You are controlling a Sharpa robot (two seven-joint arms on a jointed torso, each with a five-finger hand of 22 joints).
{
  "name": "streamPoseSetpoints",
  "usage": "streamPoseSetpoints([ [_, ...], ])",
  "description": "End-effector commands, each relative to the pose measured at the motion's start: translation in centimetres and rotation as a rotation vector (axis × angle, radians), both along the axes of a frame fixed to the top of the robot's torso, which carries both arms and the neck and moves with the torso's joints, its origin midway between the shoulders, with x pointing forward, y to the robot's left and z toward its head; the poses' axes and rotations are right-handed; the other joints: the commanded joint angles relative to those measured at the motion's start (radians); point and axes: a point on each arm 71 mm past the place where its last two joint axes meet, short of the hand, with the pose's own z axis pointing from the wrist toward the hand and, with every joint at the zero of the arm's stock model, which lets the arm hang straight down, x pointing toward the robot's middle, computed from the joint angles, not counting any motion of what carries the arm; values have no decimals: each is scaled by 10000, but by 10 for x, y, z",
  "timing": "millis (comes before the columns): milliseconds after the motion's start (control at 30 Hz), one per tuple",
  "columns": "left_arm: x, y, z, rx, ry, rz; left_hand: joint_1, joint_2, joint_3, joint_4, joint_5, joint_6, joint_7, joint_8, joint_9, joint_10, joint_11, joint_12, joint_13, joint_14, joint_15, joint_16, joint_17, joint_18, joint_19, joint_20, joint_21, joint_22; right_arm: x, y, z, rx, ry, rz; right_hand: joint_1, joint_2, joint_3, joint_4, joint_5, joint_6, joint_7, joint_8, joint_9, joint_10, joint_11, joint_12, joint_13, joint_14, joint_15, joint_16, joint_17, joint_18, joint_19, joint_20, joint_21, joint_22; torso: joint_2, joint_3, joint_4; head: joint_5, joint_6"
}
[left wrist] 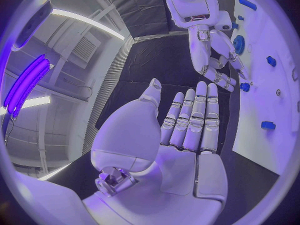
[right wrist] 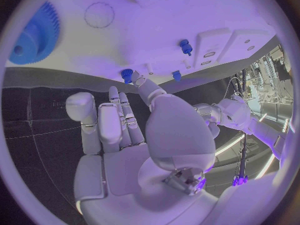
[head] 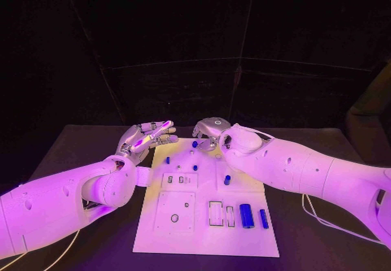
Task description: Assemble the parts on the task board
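Judging by their look, the parts are small, stiff, light plastic pieces, so you need little force but a careful pinch; their smooth skins may slip, and a sideways nudge would likely topple an upright peg or send a lying cylinder rolling. They lie spread over the white task board (head: 204, 226) in the middle of the bench (head: 73, 152): a large blue cylinder (head: 246, 215) and a slimmer one (head: 264, 218) lying near the board's close right corner, a short peg (head: 227, 180) near the middle, and several small pegs (head: 195, 167) standing toward the far end. A blue gear (right wrist: 34, 32) sits flat near the far edge.

Your left hand (head: 147, 137) hovers at the board's far left corner, fingers straight and together, holding nothing. Your right hand (head: 211, 131) is poised over the far end with fingers reaching down toward a small peg (right wrist: 127, 75); nothing is gripped yet.

Take each peg by its sides, thumb against a fingertip, and lift straight up. Take the cylinders across the middle.
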Motion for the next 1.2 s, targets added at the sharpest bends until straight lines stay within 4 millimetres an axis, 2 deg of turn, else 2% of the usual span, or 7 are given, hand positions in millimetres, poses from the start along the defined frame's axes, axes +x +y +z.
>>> streamPoseSetpoints([
  [33,0,-1,2,-36,-109,-139,17,81,13,-48,51,-59,177,-53,-9,-55,39,-27,-12,-65,-13,-56,-16,30,12,35,-35,-17,-3,-11,8,612,-291,-90,75,67,-71,71,176,193,-1,95,38,395,-33,204,54,223,-21,97,95,-56,55,20,6,13,-29,10,-41,-31,16],
  [200,0,2,3,-35,-123,-128,33,90,16,-68,50,-61,170,-62,-9,-61,39,-39,-12,-69,-11,-71,-17,31,7,38,-42,-23,-8,-45,20,1503,255,-600,-416,-68,-342,551,736,374,111,119,38,1543,-96,765,287,330,-79,417,592,-106,248,-46,184,280,-87,21,-123,-8,35],
  [400,1,4,2,-16,-129,-83,59,106,23,-101,50,-41,142,-66,-3,-41,23,-43,-8,-59,-16,-89,-14,35,5,40,-49,-31,-14,-95,23,2394,1881,-1625,-464,-477,-1019,1041,870,218,-217,23,7,3302,-532,2446,1605,445,-444,849,1278,-243,726,-388,616,1027,-122,29,-233,2,106],
  [467,2,5,2,-10,-128,-71,61,108,24,-104,50,-39,140,-66,-3,-39,22,-43,-8,-57,-16,-90,-14,35,5,40,-50,-32,-15,-108,21,2486,2309,-1892,-84,-606,-1710,1488,965,47,-181,152,50,2915,-558,5558,4999,546,-544,1286,2005,-383,1104,-442,993,1688,-125,39,-246,-2,127],
  [533,2,5,2,-7,-128,-64,61,108,24,-104,50,-39,140,-66,-3,-39,22,-43,-8,-57,-16,-90,-14,35,5,40,-50,-32,-15,-116,20,2476,2618,-2071,124,-596,-2087,1925,919,-189,-169,72,21,3221,-443,8495,8079,610,-425,1570,2574,-469,1290,-354,1226,2157,-117,29,-234,-19,136],
  [733,3,6,1,7,-117,-43,82,109,27,-130,50,-28,129,-68,0,-25,13,-45,-6,-49,-21,-99,-12,38,7,40,-52,-36,-13,-127,15,2186,3246,-2301,716,-522,-2376,2674,917,-415,-1,48,13,3449,-285,11444,11453,717,-216,1971,3452,-576,1571,-202,1624,2902,-102,20,-201,-78,130],
  [1200,5,8,1,13,-146,-1,114,114,33,-167,51,-14,121,-72,2,-9,5,-49,-4,-40,-25,-113,-9,41,9,40,-56,-42,-2,-121,8,1701,3275,-2355,1164,-436,-2382,2765,923,-447,87,82,21,4535,-203,13687,13855,783,-122,2168,3932,-651,1723,-103,1862,3344,-85,4,-176,-99,144],
])
